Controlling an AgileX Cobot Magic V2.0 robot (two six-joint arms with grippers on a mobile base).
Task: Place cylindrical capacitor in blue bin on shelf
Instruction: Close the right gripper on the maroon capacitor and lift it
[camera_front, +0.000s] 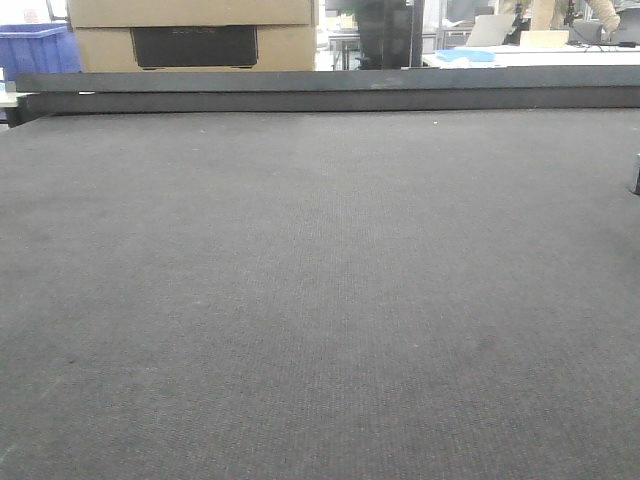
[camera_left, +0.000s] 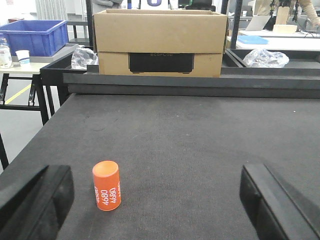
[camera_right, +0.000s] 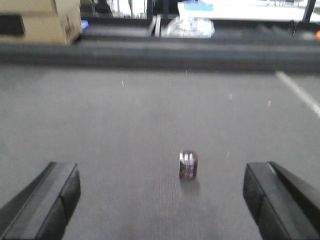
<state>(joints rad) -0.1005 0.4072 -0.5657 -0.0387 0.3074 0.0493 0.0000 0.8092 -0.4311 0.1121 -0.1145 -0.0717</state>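
Cylindrical capacitor (camera_right: 188, 165) is standing upright on the worktop (camera_right: 125, 125), straight ahead of my right tool (camera_right: 160, 200) and a touch right of its centre line. That tool's fingers are spread wide with nothing in them. Left tool (camera_left: 155, 195) is spread too, but it's facing an orange cylinder (camera_left: 106, 185) marked 4680, not my part. So I reckon the right arm is nearer: ease forward, nudge right, close across the vertical axis
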